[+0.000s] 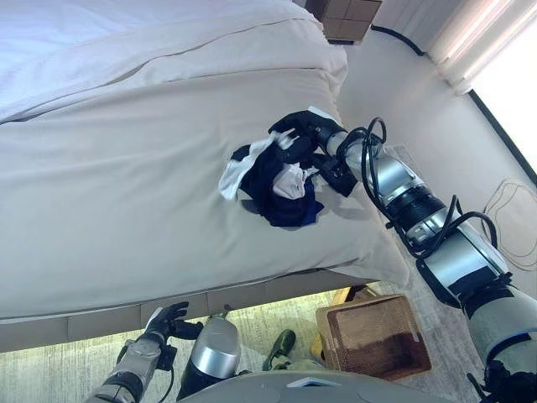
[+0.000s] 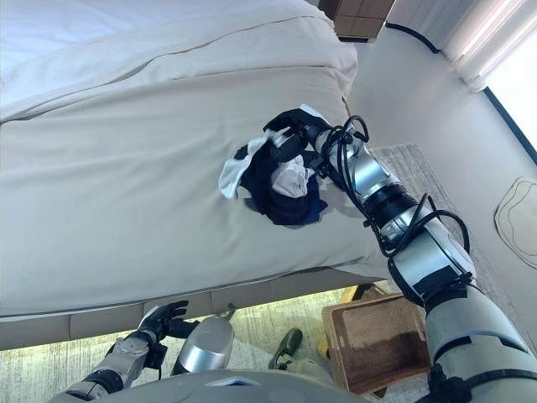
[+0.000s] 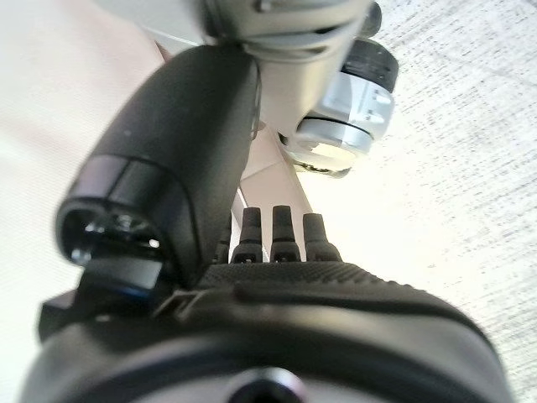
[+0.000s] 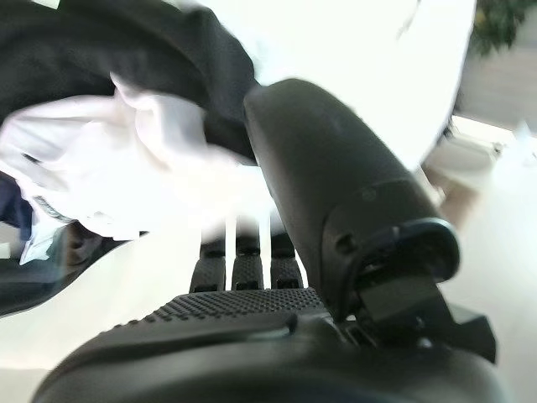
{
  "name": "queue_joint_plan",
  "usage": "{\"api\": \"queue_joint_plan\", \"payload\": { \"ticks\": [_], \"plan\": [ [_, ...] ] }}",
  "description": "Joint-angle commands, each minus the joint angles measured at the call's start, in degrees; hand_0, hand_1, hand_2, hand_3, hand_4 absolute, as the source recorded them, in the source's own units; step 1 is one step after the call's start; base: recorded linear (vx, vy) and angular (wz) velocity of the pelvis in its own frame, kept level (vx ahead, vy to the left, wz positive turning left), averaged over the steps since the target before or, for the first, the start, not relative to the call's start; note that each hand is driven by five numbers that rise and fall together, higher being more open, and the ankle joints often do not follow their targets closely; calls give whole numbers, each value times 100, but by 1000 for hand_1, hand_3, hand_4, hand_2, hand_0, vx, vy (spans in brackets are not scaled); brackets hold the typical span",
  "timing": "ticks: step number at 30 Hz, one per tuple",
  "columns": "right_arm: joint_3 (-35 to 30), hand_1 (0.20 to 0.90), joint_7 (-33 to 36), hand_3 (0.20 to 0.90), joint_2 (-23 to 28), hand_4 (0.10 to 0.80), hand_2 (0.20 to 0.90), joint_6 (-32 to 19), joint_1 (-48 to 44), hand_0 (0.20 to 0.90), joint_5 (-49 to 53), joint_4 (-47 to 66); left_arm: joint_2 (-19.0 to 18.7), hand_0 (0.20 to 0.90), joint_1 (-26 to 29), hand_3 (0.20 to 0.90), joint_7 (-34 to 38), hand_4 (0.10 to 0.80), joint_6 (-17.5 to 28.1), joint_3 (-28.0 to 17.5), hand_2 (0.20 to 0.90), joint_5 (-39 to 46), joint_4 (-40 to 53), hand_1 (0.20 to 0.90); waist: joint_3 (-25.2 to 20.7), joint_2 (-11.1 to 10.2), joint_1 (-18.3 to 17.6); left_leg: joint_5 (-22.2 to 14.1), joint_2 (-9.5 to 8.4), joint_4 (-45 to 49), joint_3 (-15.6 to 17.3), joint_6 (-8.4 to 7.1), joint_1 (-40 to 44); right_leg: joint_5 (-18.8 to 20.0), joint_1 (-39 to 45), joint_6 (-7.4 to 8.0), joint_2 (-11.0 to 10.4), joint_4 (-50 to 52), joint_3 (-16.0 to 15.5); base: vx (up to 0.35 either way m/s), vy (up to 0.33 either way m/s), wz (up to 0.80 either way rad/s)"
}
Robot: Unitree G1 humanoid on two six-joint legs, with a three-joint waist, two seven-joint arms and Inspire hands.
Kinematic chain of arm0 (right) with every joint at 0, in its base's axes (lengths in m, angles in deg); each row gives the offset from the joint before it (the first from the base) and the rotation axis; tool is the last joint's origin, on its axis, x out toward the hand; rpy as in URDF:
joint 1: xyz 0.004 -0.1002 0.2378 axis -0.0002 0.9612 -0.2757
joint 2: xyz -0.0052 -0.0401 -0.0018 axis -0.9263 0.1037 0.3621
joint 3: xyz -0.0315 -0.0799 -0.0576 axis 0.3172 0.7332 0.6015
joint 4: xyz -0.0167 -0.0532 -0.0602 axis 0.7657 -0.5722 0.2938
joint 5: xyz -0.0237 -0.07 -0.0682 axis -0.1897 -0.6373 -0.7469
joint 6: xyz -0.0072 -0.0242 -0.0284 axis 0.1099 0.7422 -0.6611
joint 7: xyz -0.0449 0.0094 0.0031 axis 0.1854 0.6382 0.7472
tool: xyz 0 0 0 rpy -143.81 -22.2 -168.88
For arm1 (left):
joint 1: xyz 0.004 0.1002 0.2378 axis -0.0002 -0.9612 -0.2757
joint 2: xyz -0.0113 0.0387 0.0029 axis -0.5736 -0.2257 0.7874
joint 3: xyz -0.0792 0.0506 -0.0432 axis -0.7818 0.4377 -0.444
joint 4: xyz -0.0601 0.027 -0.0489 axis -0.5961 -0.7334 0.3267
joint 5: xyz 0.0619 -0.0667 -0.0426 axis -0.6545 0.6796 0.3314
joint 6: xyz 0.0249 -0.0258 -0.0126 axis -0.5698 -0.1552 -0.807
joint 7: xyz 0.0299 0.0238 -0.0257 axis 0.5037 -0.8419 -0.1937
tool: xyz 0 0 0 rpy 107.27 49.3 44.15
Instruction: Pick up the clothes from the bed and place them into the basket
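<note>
A heap of dark navy and white clothes [image 1: 281,189] lies near the right edge of the beige bed [image 1: 126,185]. My right hand [image 1: 304,128] is moving quickly over the far upper side of the heap. Its thumb [image 4: 336,210] lies against dark cloth [image 4: 126,126] and its fingers reach out fairly straight, so it reads as open. The brown woven basket [image 1: 373,336] stands on the floor below the bed's near right corner, with nothing in it. My left hand [image 1: 164,323] hangs low by the bed's front edge, fingers relaxed and holding nothing [image 3: 277,285].
A wooden nightstand [image 1: 348,17] stands beyond the bed's far right corner, and curtains [image 1: 470,42] hang along the right wall. A pale rug [image 1: 268,311] covers the floor in front of the bed, beside the basket.
</note>
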Motion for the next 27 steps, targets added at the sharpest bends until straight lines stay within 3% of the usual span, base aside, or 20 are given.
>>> {"api": "queue_joint_plan", "payload": {
  "ticks": [1, 3, 4, 6, 10, 12, 18, 27],
  "plan": [
    [440, 900, -938, 900, 858, 800, 900, 162, -1035, 900, -664, 418, -142, 900, -56, 900, -149, 800, 38, 373, 900, -150, -57, 900, -389, -121, -29, -143, -63, -438, 171, 322, 266, -116, 279, 184, -109, 128, -86, 22, 51, 0],
    [563, 900, -1322, 900, 997, 800, 900, 309, -969, 900, -1104, 439, -161, 900, -84, 900, -151, 800, 64, 373, 900, -108, -41, 900, -360, -130, -65, -133, -48, -438, 199, 315, 254, -126, 266, 177, -113, 140, -32, 13, 55, 0],
    [624, 900, -1065, 900, 1081, 800, 900, 130, -961, 900, -1095, 437, -171, 900, -75, 900, -149, 800, 35, 367, 900, -117, 35, 900, -316, -138, -60, -135, -36, -430, 202, 309, 225, -124, 249, 187, -115, 145, -14, 0, 0, 0],
    [453, 900, 106, 900, 1022, 800, 900, 89, -1048, 900, -625, 488, -197, 900, 31, 900, -143, 800, 50, 431, 900, -29, 34, 900, -215, -142, -61, -112, -26, -418, 198, 310, 171, -114, 193, 186, -109, 181, 19, -52, 13, 0],
    [-124, 900, 2609, 900, 1011, 800, 900, -919, -1493, 900, -2049, 166, -122, 900, 180, 900, -12, 800, 329, 577, 900, 163, -17, 900, 69, -122, 8, -131, -32, -341, 181, 337, -105, -127, 2, 212, -89, 222, 79, -122, -1, 0],
    [-237, 900, 2903, 900, 1011, 800, 900, -968, -1475, 900, -2336, 266, -77, 900, 251, 900, -8, 800, 382, 584, 900, 157, -21, 900, 186, -89, 45, -118, -59, -344, 136, 354, -194, -108, -85, 232, -108, 232, 60, -121, 18, 6],
    [26, 900, 2504, 900, 940, 800, 900, -613, -1243, 900, -2018, 277, -87, 900, 369, 900, 20, 800, 452, 662, 900, 379, 98, 900, 503, 16, 132, -111, -98, -233, 48, 384, -496, -89, -326, 265, -222, 315, -72, -36, 52, 13],
    [730, 900, 1368, 900, 542, 800, 900, -281, -1529, 900, -2328, -1179, -183, 900, 678, 900, 120, 800, 526, 746, 900, 625, 418, 900, 1085, 84, 410, -1, -138, -4, -98, 385, -1083, -152, -687, 273, -295, 623, -199, -30, 23, 16]
  ]
}}
